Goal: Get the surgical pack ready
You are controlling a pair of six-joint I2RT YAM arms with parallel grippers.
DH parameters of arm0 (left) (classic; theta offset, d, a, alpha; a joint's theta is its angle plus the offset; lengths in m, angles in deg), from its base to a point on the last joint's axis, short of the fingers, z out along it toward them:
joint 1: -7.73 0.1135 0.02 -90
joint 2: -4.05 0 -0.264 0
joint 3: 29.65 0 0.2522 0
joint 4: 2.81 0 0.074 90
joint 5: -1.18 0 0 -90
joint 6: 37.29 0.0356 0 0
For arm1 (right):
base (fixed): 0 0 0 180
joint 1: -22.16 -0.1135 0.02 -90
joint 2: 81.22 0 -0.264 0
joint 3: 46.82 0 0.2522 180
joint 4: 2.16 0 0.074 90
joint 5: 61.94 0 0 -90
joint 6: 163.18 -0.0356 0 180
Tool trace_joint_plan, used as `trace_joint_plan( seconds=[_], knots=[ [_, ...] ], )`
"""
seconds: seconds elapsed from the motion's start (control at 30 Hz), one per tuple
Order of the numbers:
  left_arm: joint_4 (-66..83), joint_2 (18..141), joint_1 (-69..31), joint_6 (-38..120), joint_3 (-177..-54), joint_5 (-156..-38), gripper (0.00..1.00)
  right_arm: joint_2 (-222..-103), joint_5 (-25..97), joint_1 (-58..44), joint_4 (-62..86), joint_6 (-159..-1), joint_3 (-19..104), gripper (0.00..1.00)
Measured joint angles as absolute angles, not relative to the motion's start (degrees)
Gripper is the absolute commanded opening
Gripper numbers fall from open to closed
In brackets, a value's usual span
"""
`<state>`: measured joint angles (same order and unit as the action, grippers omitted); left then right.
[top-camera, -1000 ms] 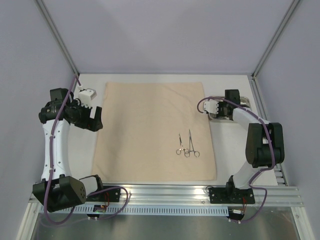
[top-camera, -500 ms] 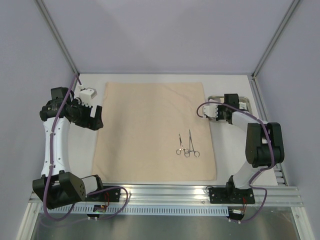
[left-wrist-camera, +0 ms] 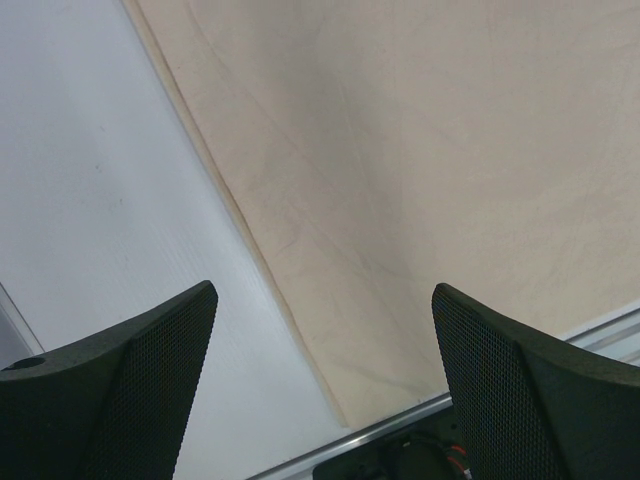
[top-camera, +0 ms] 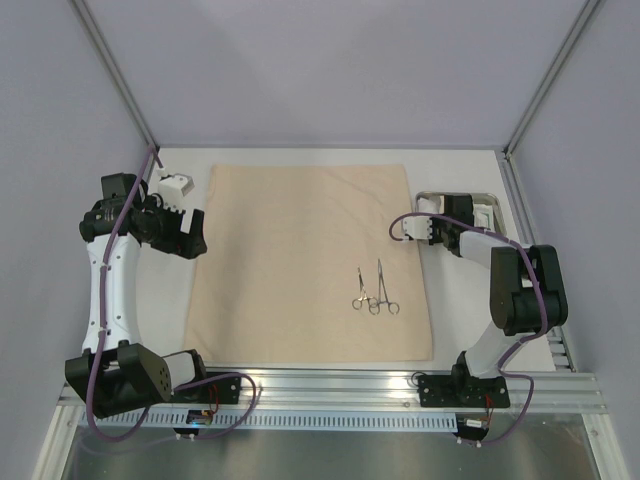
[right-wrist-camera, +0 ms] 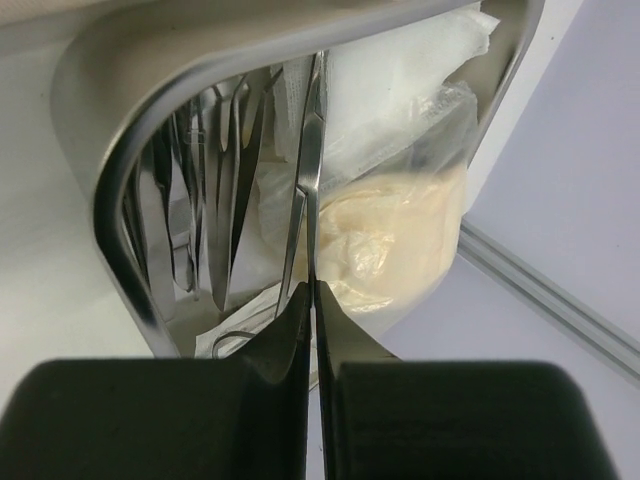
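The tan cloth sheet (top-camera: 310,260) lies spread flat on the table. Two steel clamps (top-camera: 375,290) rest on its right part. The steel tray (top-camera: 487,199) stands right of the cloth and holds more clamps (right-wrist-camera: 200,200), white packets (right-wrist-camera: 400,90) and a yellowish clear bag (right-wrist-camera: 390,240). My right gripper (top-camera: 462,212) is at the tray's left edge, shut and empty, just above a hinged steel clamp lying in the tray. My left gripper (top-camera: 193,233) hangs open over the cloth's left edge (left-wrist-camera: 420,180), with nothing between its fingers (left-wrist-camera: 325,400).
Bare white table (left-wrist-camera: 100,200) lies left of the cloth. An aluminium rail (top-camera: 330,385) runs along the near edge. Grey walls with metal posts close in the sides and back. A white wrist block (top-camera: 172,185) sits near the back left corner.
My right wrist has shifted toward the near side and lower at the tray's left edge, so more of the tray shows. The left arm has barely moved.
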<state>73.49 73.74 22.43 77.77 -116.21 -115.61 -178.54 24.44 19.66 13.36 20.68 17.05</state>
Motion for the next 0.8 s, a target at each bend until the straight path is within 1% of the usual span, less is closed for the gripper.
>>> trace_joint_plan(
  seconds=[0.2, 0.53, 0.63, 0.67, 0.73, 0.77, 0.8],
  knots=[
    [72.8, 74.2, 22.4, 77.9, -116.2, -115.7, 0.97, -178.5, 23.6, 19.7, 11.4, 21.3, 16.8, 0.04],
    [72.8, 74.2, 22.4, 78.6, -116.2, -115.7, 0.97, -178.5, 23.5, 19.7, 10.9, 21.8, 16.4, 0.04],
    [72.8, 74.2, 22.4, 78.7, -116.2, -115.7, 0.98, -178.5, 23.5, 19.6, 10.8, 21.8, 16.1, 0.09],
    [72.7, 74.2, 22.4, 78.7, -116.2, -115.7, 0.98, -178.5, 23.5, 19.6, 10.8, 21.8, 16.0, 0.15],
    [72.7, 74.2, 22.5, 78.8, -116.2, -115.7, 0.98, -178.5, 23.5, 19.6, 10.8, 21.6, 15.8, 0.21],
    [72.6, 74.2, 22.4, 78.8, -116.2, -115.7, 0.98, -178.5, 23.5, 19.6, 10.8, 21.6, 15.7, 0.26],
    [72.5, 74.2, 22.4, 78.8, -116.2, -115.7, 0.98, -178.5, 23.5, 19.6, 10.7, 21.6, 15.7, 0.27]
  ],
)
